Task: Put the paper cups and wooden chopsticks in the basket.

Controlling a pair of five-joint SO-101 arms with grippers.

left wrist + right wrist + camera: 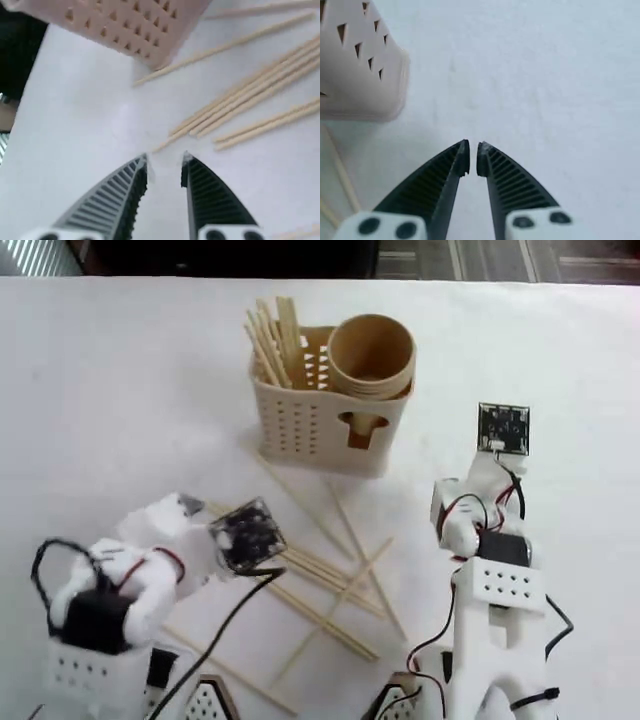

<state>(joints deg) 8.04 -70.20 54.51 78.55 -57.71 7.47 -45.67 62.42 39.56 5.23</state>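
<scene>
White tabletop (120, 380): basket (300, 430) at 12 o'clock, loose chopsticks (310, 568) at 6. Left hand (165, 160) spread, right hand (472, 150) nearly pressed together, both empty. Risk: thin sticks slipping pinch.

A white table (120, 390) carries a pale basket (320, 435) toward twelve o'clock. Loose chopsticks (330, 580) lie scattered at the basket's six o'clock, some crossing.

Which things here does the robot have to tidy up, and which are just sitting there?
For the job:
- basket
- paper cups, already in the basket
- standing chopsticks, already in the basket
- loose chopsticks, lying on the table

Just there:
- white table
</scene>
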